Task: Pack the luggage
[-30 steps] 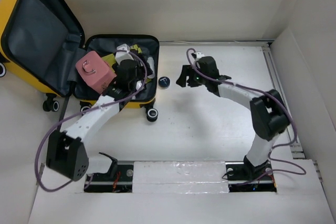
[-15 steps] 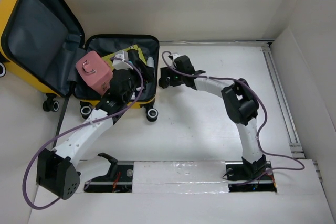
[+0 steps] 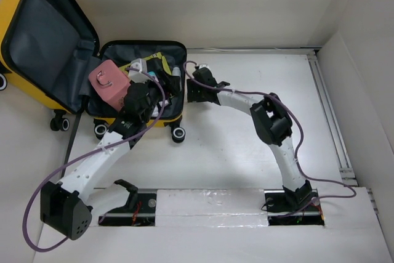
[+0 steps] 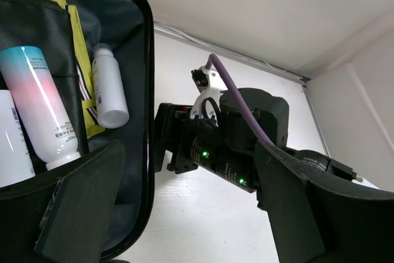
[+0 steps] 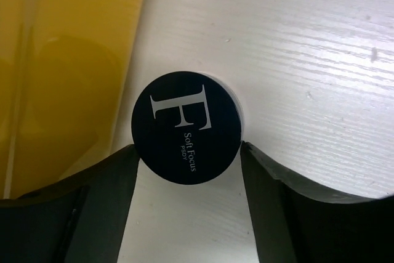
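L gripper (image 4: 191, 152) is hovering over the luggage (image 3: 43, 35) base, fingers spread wide, nothing btwn them. R gripper (image 5: 188, 152) is sitting low at table (image 5: 308, 60) lvl, just outside the luggage's yellow wall. It's closing around a round black-lid jar (image 5: 188, 129) marked "F Soft Focus", w/ pads not yet gripping it. Luggage is lying open at far-left of table, lid leaning back. Pink case (image 3: 111, 83) + pink-blue bottle (image 4: 40, 109) are sitting in the base.

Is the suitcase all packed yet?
Not yet. Done: a pink case and bottles lie in the open luggage. Under way: the right gripper is closing around a black jar on the table beside it. Still to do: put the jar in, then shut it.
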{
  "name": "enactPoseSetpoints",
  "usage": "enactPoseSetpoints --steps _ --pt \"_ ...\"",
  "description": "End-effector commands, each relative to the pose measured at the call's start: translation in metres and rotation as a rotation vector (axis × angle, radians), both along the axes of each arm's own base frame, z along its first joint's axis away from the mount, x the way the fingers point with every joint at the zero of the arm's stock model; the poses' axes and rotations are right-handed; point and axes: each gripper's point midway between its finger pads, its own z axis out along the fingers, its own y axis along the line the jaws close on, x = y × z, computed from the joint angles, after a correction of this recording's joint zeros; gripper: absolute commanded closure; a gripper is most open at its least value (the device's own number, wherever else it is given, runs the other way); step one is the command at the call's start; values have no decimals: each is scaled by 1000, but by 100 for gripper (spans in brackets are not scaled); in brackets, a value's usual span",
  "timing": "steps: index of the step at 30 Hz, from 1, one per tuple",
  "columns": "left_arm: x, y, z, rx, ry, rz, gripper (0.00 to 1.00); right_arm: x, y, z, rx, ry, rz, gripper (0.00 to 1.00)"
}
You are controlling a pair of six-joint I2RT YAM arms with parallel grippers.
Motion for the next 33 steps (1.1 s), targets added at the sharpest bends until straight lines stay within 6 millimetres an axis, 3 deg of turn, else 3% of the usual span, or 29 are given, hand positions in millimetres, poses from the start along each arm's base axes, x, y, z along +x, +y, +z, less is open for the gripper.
enactPoseSetpoints --steps 1,3,4,5,8,11,13,15,19,26,33 --pt "-3 -2 16 -38 -59 -16 18 5 -17 3 -19 12 -142 30" --pt "-3 -2 12 -34 -51 -16 18 20 -44 8 6 -4 -229 32" --pt "-3 -2 12 -34 -51 -16 18 14 -57 -3 -3 17 -250 32" --pt "-3 -2 12 -34 -51 -16 18 17 -68 9 12 -7 -281 32" --pt "-4 -3 10 -36 -52 -25 18 20 -102 6 2 -8 -341 32" --pt "-4 -7 4 -33 -43 -43 19 23 -102 21 26 -50 -291 28" --pt "-4 -7 4 -33 -43 -43 19 16 -95 24 -6 -34 -256 9" --pt "-4 -7 4 -33 -43 -43 19 21 -94 30 -64 -54 -265 0" --pt "-4 -9 4 -34 -42 -52 19 22 -99 15 -102 -16 -274 0" --pt "-11 -9 13 -49 -71 -74 19 41 -132 18 -141 -29 -338 0" --pt "-15 -10 23 -71 -94 -83 19 46 -121 7 -196 2 -281 0"
